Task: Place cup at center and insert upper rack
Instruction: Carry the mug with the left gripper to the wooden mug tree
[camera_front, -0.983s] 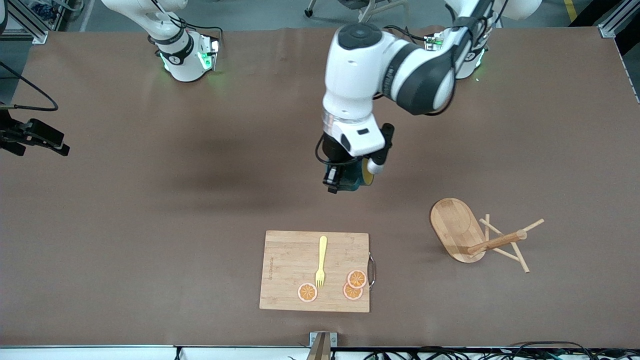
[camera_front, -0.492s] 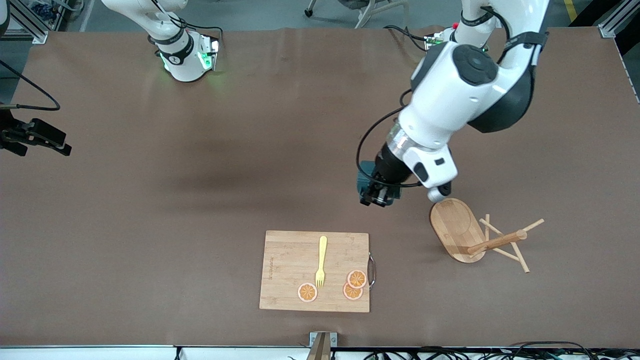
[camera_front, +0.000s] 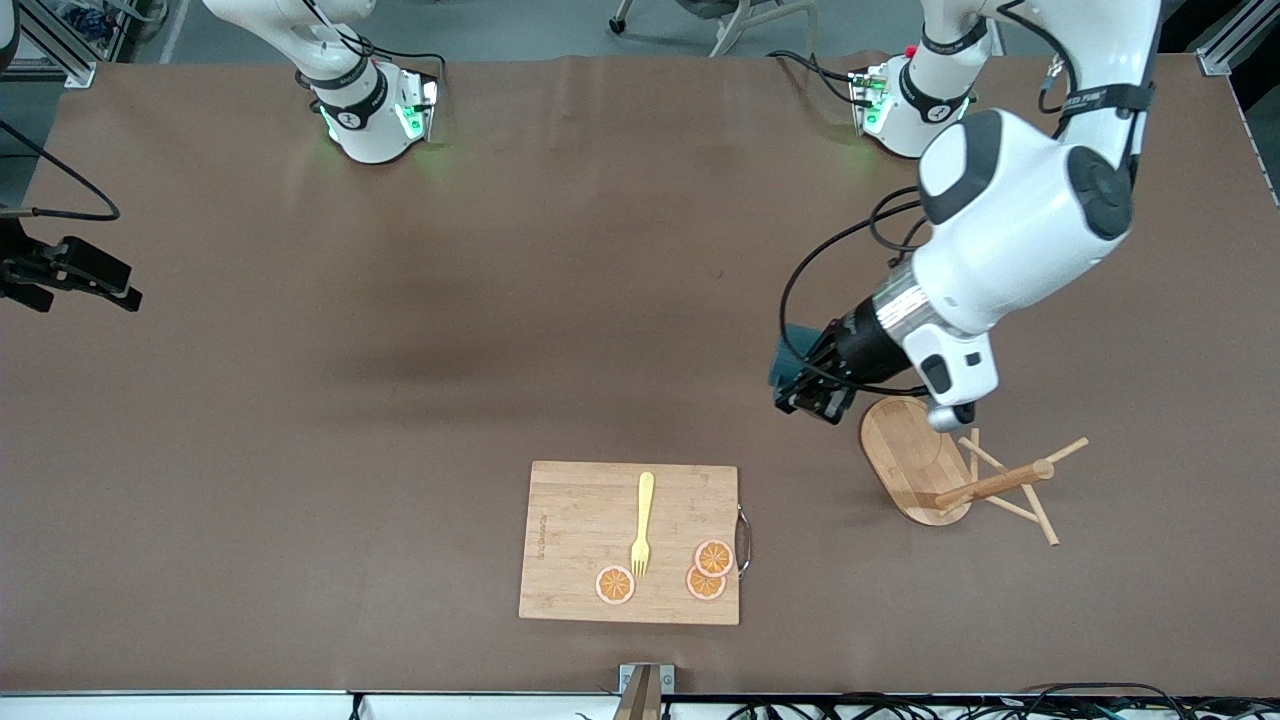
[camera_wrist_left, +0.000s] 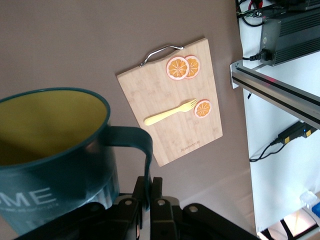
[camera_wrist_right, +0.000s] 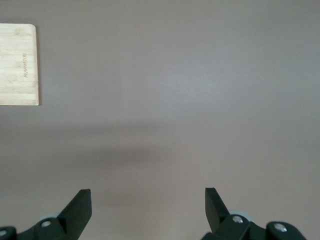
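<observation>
Brown matting covers the whole table (camera_front: 400, 400), and most of it lies bare; the widest open stretch runs from the middle toward the right arm's end. At the rim nearest the front camera runs a white edge strip with cables and a metal bracket (camera_front: 640, 690). Aluminium frame posts stand at the table's corners by the robots' bases.

The left gripper (camera_front: 812, 392) hangs over bare matting just beside the rack (camera_front: 950, 470), its fingers (camera_wrist_left: 150, 192) pinched narrow on the handle of the cup (camera_wrist_left: 55, 150). The cup is up in the air in that grip, tilted, dark teal outside and mustard yellow inside, with white letters "ME" readable on its wall.

The rack stands upright near the left arm's end of the table, its oval base lying flat and its post and thin pegs rising above it.

A cutting board (camera_front: 630, 543) lies close to the front camera's edge of the table, well apart from the rack. On it rest a yellow fork (camera_front: 643, 524) and three orange slices (camera_front: 706, 570). A metal handle (camera_front: 744, 541) is fixed to the board's short side facing the rack. Small printed lettering on the board is too fine to read.

The right gripper (camera_wrist_right: 147, 205) waits spread wide over bare matting at the right arm's end.
</observation>
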